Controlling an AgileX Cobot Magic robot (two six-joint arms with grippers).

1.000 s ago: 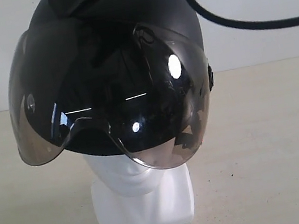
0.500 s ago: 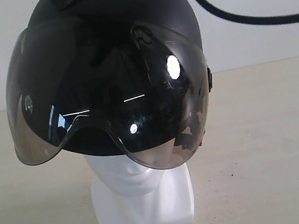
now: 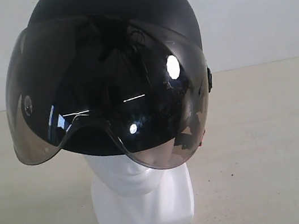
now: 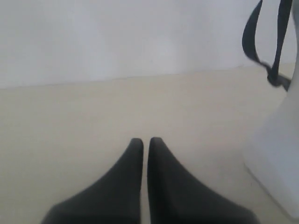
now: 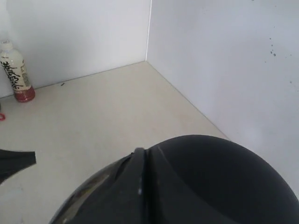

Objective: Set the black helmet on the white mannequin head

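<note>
The black helmet sits on the white mannequin head and leaves its mouth and chin showing, with its smoky visor lowered in front. No gripper shows in the exterior view. In the right wrist view my right gripper is shut with nothing in it, just above the helmet's dome. My left gripper is shut and empty, low over the table beside the mannequin's white base. A dark helmet strap hangs above that base.
A drink bottle with a red bottom stands by the white back wall. White walls meet in a corner behind the helmet. A dark shape juts in at the edge of the right wrist view. The table is beige.
The right arm and its black cable, which were at the helmet's top, have risen out of the exterior view. The helmet stays on the head, hardly moved.
</note>
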